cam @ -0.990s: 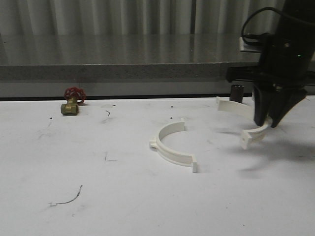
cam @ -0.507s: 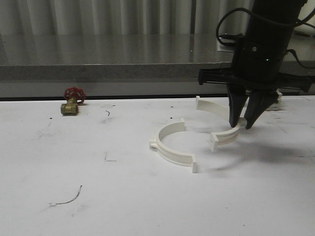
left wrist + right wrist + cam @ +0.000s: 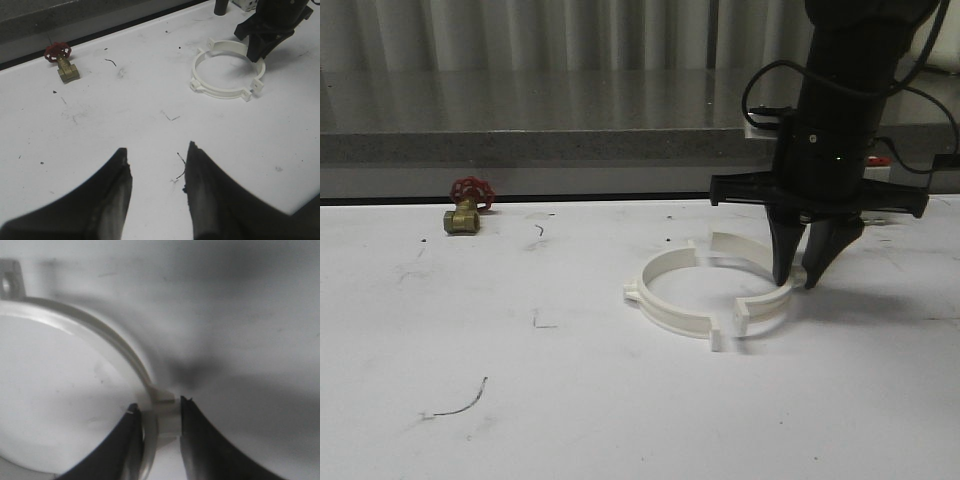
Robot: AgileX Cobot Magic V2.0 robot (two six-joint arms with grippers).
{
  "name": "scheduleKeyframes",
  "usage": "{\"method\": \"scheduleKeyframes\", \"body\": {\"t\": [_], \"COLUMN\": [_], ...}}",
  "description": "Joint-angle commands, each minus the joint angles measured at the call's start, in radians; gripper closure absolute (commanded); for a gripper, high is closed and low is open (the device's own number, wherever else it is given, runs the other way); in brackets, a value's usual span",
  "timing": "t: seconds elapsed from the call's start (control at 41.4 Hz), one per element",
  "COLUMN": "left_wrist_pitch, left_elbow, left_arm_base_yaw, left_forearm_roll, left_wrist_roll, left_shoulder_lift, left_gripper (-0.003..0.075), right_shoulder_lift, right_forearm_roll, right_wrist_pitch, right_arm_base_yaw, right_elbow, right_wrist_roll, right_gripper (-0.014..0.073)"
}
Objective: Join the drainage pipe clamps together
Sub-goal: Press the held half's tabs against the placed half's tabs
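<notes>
Right tool (image 3: 799, 284) is gripping one smooth off-white plastic half-ring clamp (image 3: 761, 292); left tool (image 3: 157, 172) is hanging open over the scuffed white bench (image 3: 520, 400).

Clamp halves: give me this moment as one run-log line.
right gripper: shut on right clamp half | left clamp half: on table, ends nearly meeting | left gripper: open, empty

The front camera sat low, facing forward across the white counter (image 3: 520, 400) toward the grey wall. The left wrist camera looked down from farther back, sharing the clamp ring (image 3: 227, 70) and brass valve (image 3: 62, 62). The right wrist camera hung close above one clamp band (image 3: 100, 335).
</notes>
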Motion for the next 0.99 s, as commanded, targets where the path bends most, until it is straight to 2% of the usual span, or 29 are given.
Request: {"method": "scheduleKeyframes", "body": {"t": [0.0, 0.966], "left_wrist_pitch": [-0.081, -0.081], "left_elbow": [-0.027, -0.027], "left_arm_base_yaw": [0.002, 0.002], "left_forearm_roll": [-0.007, -0.007], "left_wrist_roll": [-0.001, -0.001], "left_shoulder_lift": [0.004, 0.004], "left_gripper": [0.0458, 0.0458], "right_shoulder_lift": [-0.048, -0.006], "right_forearm_roll": [-0.012, -0.019], "right_wrist_pitch": [-0.015, -0.02], "right_arm_base_yaw": [0.008, 0.025], "right_elbow": [-0.033, -0.05], "right_wrist_roll": [0.002, 0.027], "right_gripper": [0.0407, 0.0407]}}
